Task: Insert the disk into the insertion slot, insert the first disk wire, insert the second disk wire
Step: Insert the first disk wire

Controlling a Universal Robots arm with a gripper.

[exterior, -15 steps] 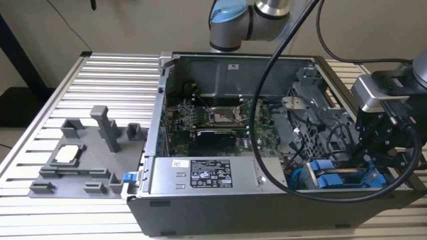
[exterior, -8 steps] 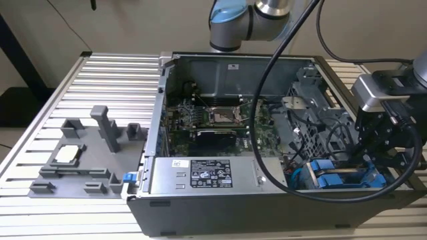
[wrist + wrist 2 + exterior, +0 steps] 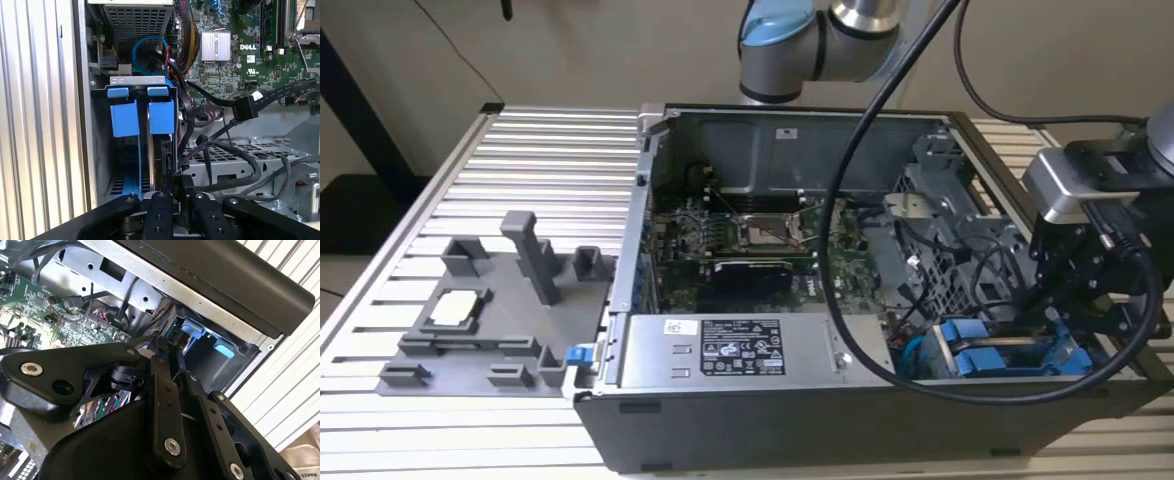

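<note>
The disk stands in the insertion slot, a grey drive cage in the computer case's corner, with its blue carrier beside a second blue carrier. In the exterior view the carriers show at the case's lower right. My gripper is at the disk's end, its black fingers close together on a small black wire plug. It also shows in the second wrist view and the exterior view. Another black wire with a flat plug hangs loose over the board.
The open case holds a green motherboard and a grey metal box with a sticker. Bundles of black cables lie beside the cage. A grey fixture sits on the slatted table at the exterior view's left.
</note>
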